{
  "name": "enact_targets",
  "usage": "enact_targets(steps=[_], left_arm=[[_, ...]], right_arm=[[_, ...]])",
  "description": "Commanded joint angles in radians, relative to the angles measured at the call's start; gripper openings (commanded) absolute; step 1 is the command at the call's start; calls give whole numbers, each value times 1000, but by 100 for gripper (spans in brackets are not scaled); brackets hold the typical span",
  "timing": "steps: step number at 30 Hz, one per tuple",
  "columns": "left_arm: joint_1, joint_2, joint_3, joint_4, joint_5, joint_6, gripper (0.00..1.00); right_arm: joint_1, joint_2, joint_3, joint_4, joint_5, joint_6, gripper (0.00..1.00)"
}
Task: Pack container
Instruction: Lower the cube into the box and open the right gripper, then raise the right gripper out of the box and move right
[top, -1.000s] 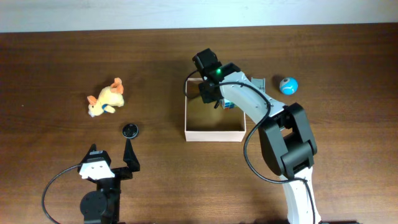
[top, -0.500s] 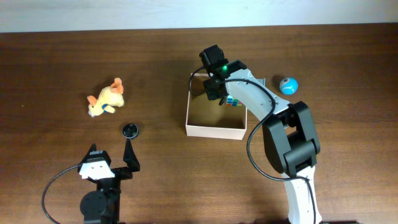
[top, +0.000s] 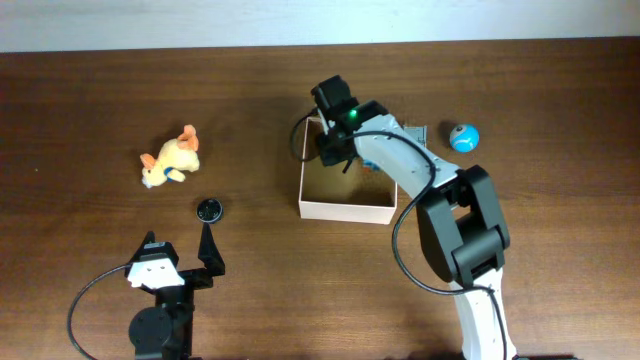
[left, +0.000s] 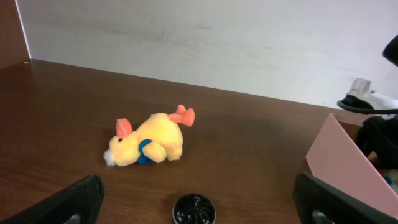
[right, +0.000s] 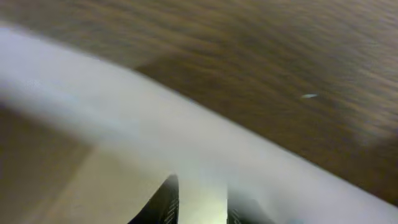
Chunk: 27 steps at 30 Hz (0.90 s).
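Altogether, the table (top: 90, 100) carries one container (top: 345, 213), one yellow plush toy (top: 172, 158) with orange ears, one black disc (top: 209, 209), one blue ball (top: 463, 137) and two robot arms, each with one hand.

The container is a square, shallow cardboard box with white outer walls and a tan-brown floor. It sits right of the table's middle, between the plush toy and the ball and well apart from both. In the left wrist view only a slanted piece of its left wall (pale pink in that light) and a bit of its inside show, cut off at the right edge.

The left hand (top: 178, 240) is near the front of the table, fingers spread wide and gripping nothing. The disc lies just beyond it.

The right arm (top: 400, 165) reaches across the container's far side, with the right hand (top: 337, 152) over the far-left corner. That arm hides much of the back wall and most of a small many-coloured block (top: 373, 168) inside. It also partly covers a grey-blue thing (top: 418, 132) outside the container near the ball, too hidden to identify.

The right wrist view is badly smeared. It shows a pale band, brown wood grain, and two dark fingertips (right: 168, 199) at the bottom edge with a narrow slit between them. The right hand is slightly parted.
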Motion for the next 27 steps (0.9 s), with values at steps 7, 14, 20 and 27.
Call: enact_targets(steps=[7,14,20,27], left_arm=[[6,1,-2,-5,11,16,99],[6,1,-2,-5,11,16,99],[6,1,-2,-5,11,16,99],[6,1,-2,-5,11,16,99]], right_arm=[[69,16,-6,4,-29,-3,22],[84,16,-6,4,-59,-3,22],[95,16,-6,4,-62,-3,21],[111,16,-6,5,-62,-3,22]])
